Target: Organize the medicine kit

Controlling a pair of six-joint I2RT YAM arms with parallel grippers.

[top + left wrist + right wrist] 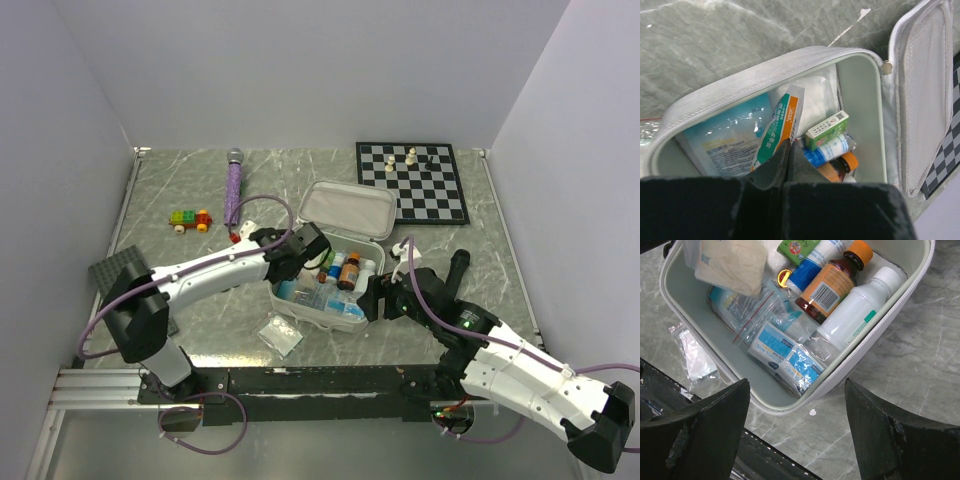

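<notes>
With the medicine kit [345, 205] open mid-table, the left gripper [789, 147] pinches a sachet [782, 122] by its thin edge above it and may drop it askew, while the right gripper [797, 395] hovers spread at the kit's near right corner.

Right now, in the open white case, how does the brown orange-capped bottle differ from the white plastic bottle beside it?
The brown bottle has an orange cap and orange barcode label; the white plastic bottle has a white cap and green markings. The white bottle sits against the wall of the white zip case; the brown bottle sits further in. Both point their caps the same way.
</notes>
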